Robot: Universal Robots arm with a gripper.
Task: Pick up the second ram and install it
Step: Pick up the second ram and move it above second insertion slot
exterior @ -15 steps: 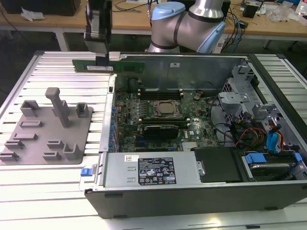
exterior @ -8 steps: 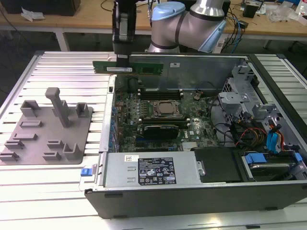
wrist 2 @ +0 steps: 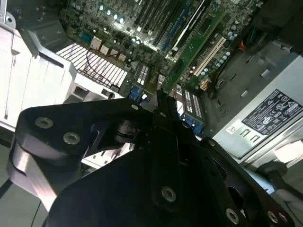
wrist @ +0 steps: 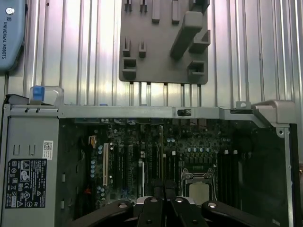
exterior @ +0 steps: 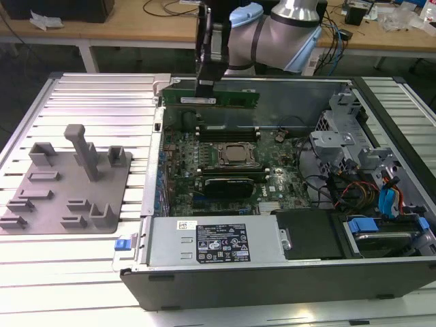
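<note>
A ribbed metal table [exterior: 88,95] is carrying everything, with wooden benches [exterior: 136,27] and loose cables lying along the back of the room. Toward the table's left edge in the exterior view, a grey fixture plate [exterior: 68,184] with upright pegs and blocks is sitting flat, well apart from the work. Just beside it, an open computer case [exterior: 272,286] is lying on its side, taking up the middle and right of the table. The case is exposing its motherboard [exterior: 184,146], the CPU socket [exterior: 236,155] and, along its near wall, the grey power supply [exterior: 218,242]. A drive cage with blue and orange cabling [exterior: 381,197] is crowding the case's right end. The arm [exterior: 279,24] is reaching in from the table's far edge with its wrist pointing straight down. The gripper [exterior: 206,94] is pinching the second ram [exterior: 235,97] firmly between closed fingers, left of the stick's middle. The stick is hanging level above the motherboard near the case's far wall, not seated in a slot.
</note>
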